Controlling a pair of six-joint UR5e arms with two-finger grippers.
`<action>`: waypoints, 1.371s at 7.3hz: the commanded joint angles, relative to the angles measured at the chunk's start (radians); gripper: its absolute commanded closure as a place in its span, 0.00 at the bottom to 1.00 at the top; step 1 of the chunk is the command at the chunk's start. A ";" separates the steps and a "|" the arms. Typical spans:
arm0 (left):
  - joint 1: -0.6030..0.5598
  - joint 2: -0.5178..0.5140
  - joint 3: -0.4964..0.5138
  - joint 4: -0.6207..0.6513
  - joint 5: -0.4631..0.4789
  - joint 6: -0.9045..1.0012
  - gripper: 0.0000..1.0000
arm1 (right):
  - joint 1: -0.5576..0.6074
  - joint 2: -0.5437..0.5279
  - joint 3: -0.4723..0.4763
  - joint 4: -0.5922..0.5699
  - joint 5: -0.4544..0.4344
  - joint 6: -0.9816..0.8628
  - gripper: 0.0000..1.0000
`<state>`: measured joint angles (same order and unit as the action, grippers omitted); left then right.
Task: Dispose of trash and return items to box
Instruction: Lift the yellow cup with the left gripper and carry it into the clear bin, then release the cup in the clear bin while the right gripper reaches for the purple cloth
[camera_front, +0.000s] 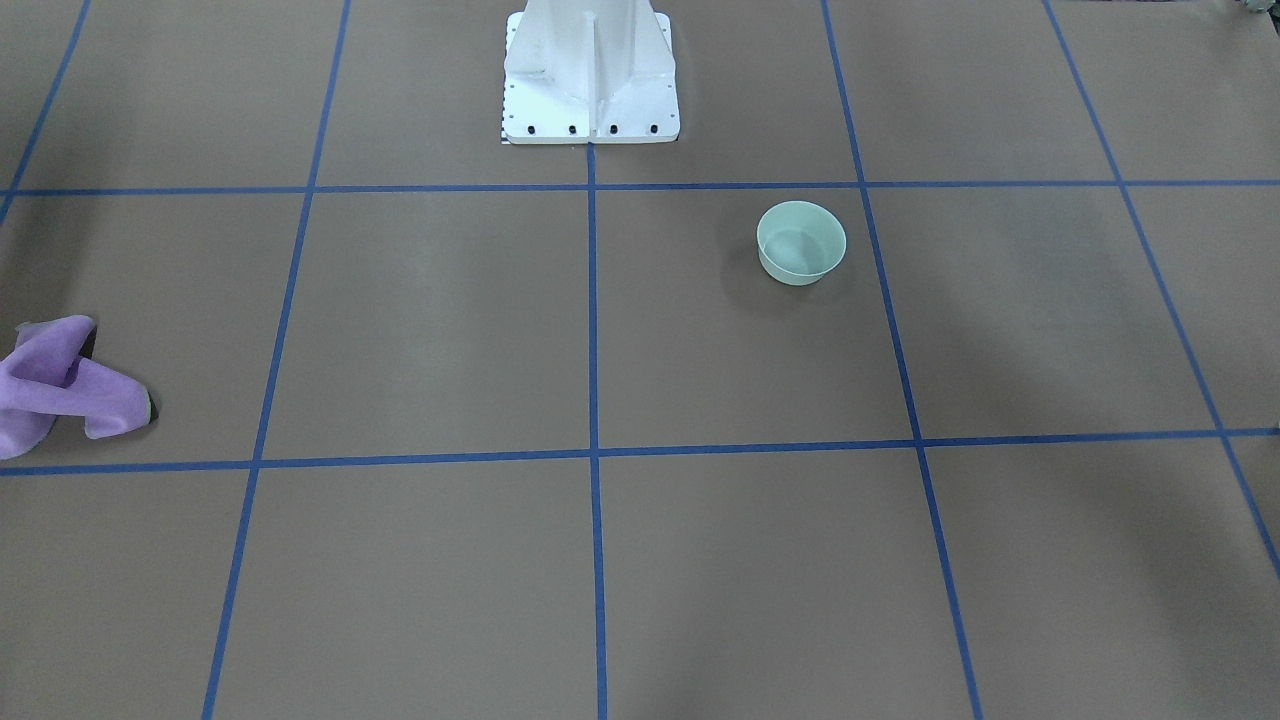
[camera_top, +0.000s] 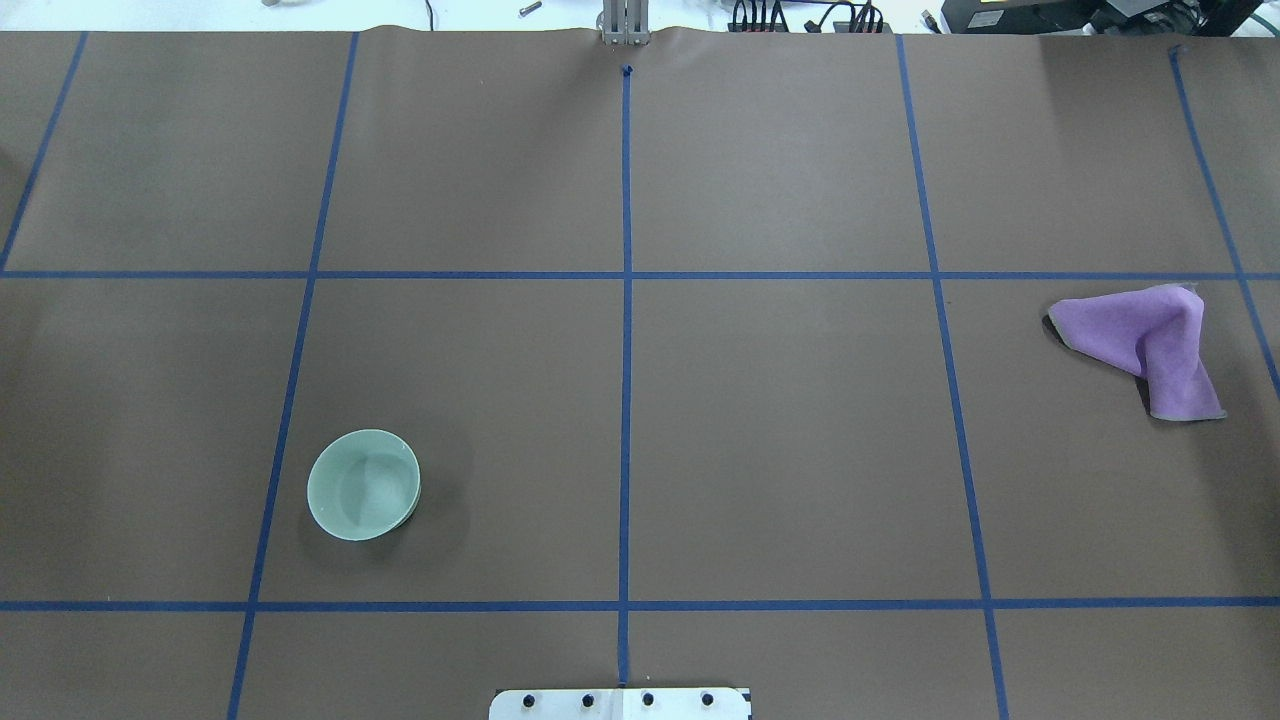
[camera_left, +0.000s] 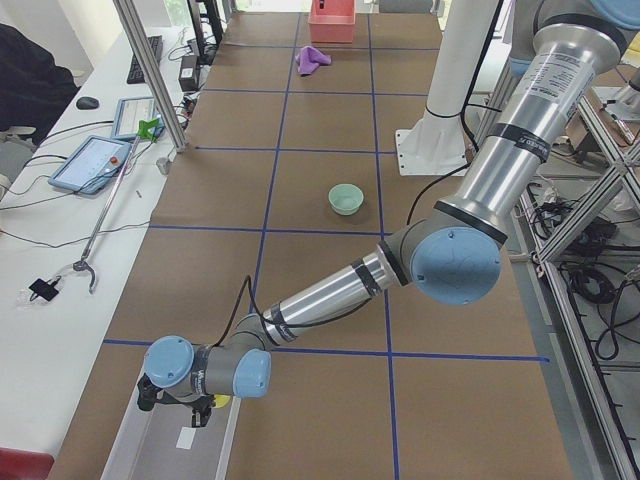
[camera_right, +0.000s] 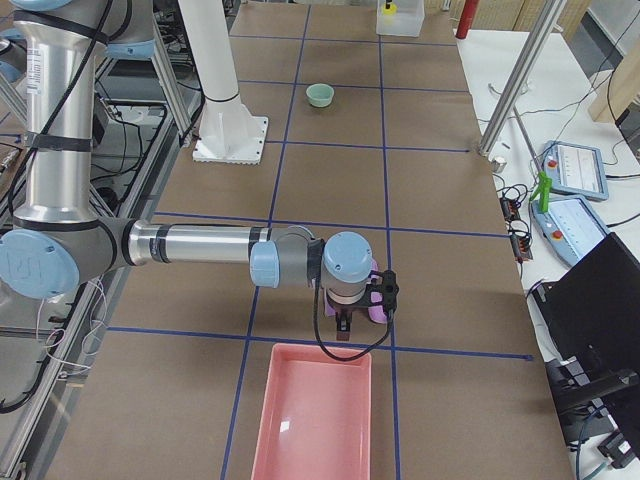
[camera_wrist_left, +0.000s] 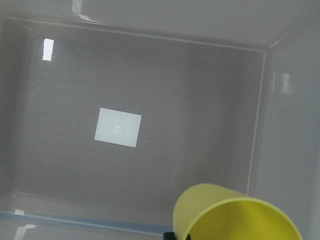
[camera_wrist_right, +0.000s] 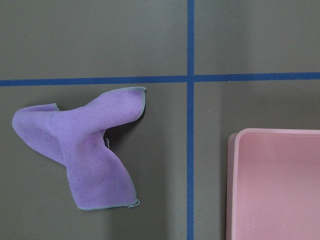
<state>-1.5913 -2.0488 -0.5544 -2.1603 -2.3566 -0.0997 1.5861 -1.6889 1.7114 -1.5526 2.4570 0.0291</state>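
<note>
My left gripper (camera_left: 203, 410) hangs over a clear grey bin (camera_left: 150, 445) at the table's left end, shut on a yellow cup (camera_wrist_left: 235, 215). The left wrist view shows the cup above the bin's floor (camera_wrist_left: 200, 125). A purple cloth (camera_wrist_right: 85, 150) lies crumpled on the table (camera_top: 1150, 340) beside a pink bin (camera_wrist_right: 232, 190). My right gripper (camera_right: 345, 325) hovers high above the cloth, close to the pink bin (camera_right: 315, 420). None of its fingers show in the right wrist view, so I cannot tell if it is open or shut. A pale green bowl (camera_top: 363, 484) stands upright on my left half.
The robot's white base (camera_front: 590, 80) stands at the table's near middle edge. Blue tape lines cross the brown table. A white label (camera_wrist_left: 118, 127) lies on the grey bin's floor. Tablets and cables (camera_left: 95, 160) lie on the side bench.
</note>
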 joint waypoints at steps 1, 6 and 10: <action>-0.002 0.001 0.001 -0.006 0.058 0.000 0.66 | 0.000 0.000 0.007 -0.001 0.000 0.000 0.00; -0.119 -0.002 -0.117 -0.014 0.063 0.000 0.01 | -0.002 0.000 0.005 -0.001 0.011 0.000 0.00; -0.070 0.087 -0.683 0.318 -0.002 -0.264 0.01 | -0.012 0.005 0.007 0.003 0.011 0.073 0.00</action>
<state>-1.7002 -2.0276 -1.0145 -1.9257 -2.3227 -0.2033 1.5818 -1.6871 1.7167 -1.5541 2.4675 0.0482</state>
